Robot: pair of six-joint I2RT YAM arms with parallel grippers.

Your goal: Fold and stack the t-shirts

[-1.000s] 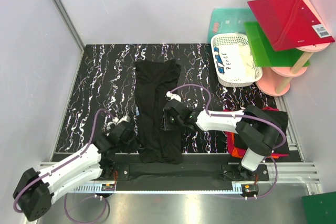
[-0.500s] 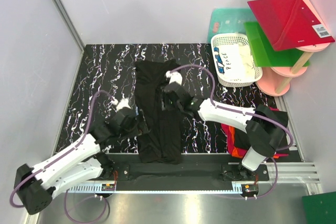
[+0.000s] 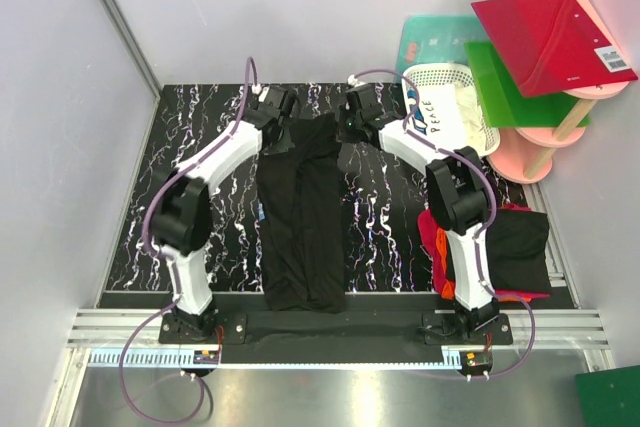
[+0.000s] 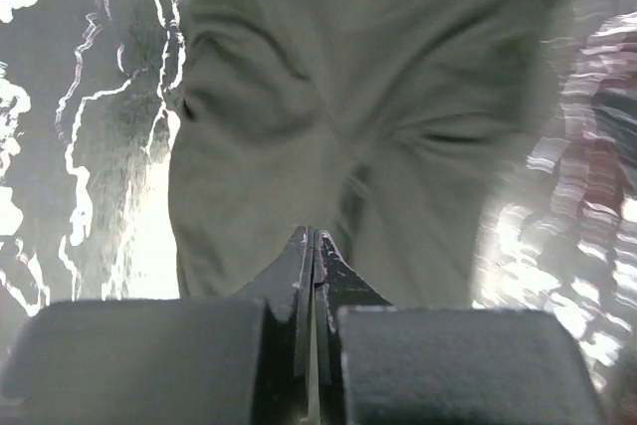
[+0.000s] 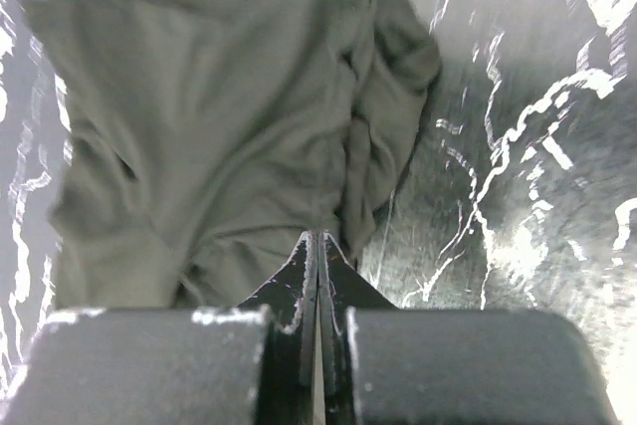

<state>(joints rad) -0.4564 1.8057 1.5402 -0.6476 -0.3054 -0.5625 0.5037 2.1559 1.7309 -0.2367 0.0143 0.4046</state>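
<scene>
Black tabletop (image 3: 200, 167) veined with white fills the scene between pale walls. At its near right corner lies a pile of t-shirts (image 3: 515, 247), a black one on top with red and orange cloth showing at its left edge. Left of the pile, a black t-shirt (image 3: 300, 227) lies folded into a long narrow strip running from the near edge toward the far end of the table. Both arms reach out to that far end. The left gripper (image 4: 312, 236) sits at the strip's far left corner, its fingers pressed together on nothing, above the cloth. The right gripper (image 5: 317, 238) is also shut and empty, above the far right corner. Beyond the table's far right corner stands a white lattice basket (image 3: 452, 155), then a green board (image 3: 510, 87) and a red board (image 3: 550, 32) resting on a pink stand (image 3: 520, 157).
</scene>
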